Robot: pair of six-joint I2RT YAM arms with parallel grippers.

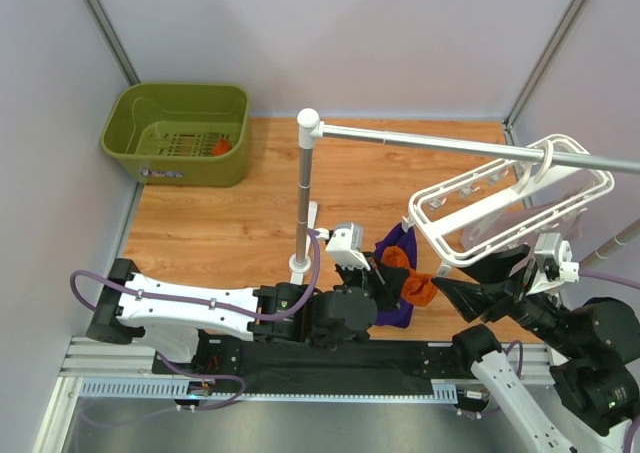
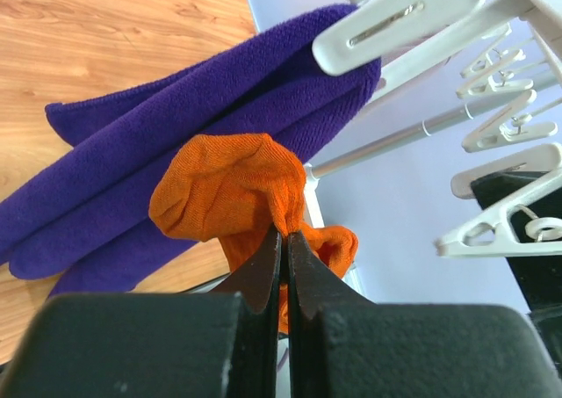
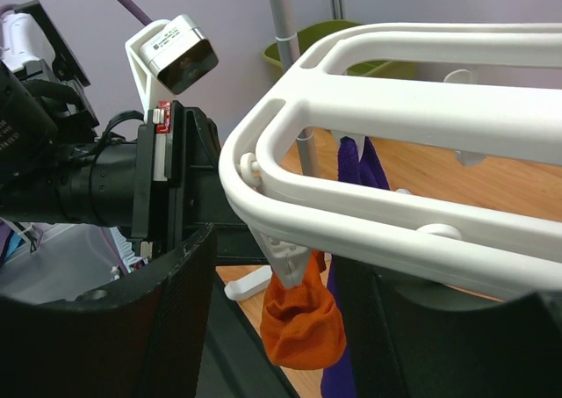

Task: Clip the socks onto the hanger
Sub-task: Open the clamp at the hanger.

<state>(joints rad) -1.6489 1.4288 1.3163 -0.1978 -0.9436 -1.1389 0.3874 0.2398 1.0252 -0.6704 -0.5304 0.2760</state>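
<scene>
One orange-red sock [image 2: 224,187] hangs bunched under the near left corner of the white hanger [image 1: 510,208]. A white clip [image 3: 294,256] on the hanger [image 3: 395,117] at that corner is empty. My left gripper [image 2: 284,233] is shut on a fold of the same sock [image 1: 417,287] from the left. My right gripper [image 3: 283,266] is open, its black fingers [image 3: 167,328] standing either side of that clip without touching it. A second orange-red sock [image 1: 222,146] lies in the green basket.
A dark purple cloth [image 2: 176,143] hangs from a neighbouring clip right behind the sock. More white clips [image 2: 500,126] dangle to the right. The silver rail [image 1: 440,141] on its white post [image 1: 304,193] carries the hanger. The green basket [image 1: 180,133] stands far left.
</scene>
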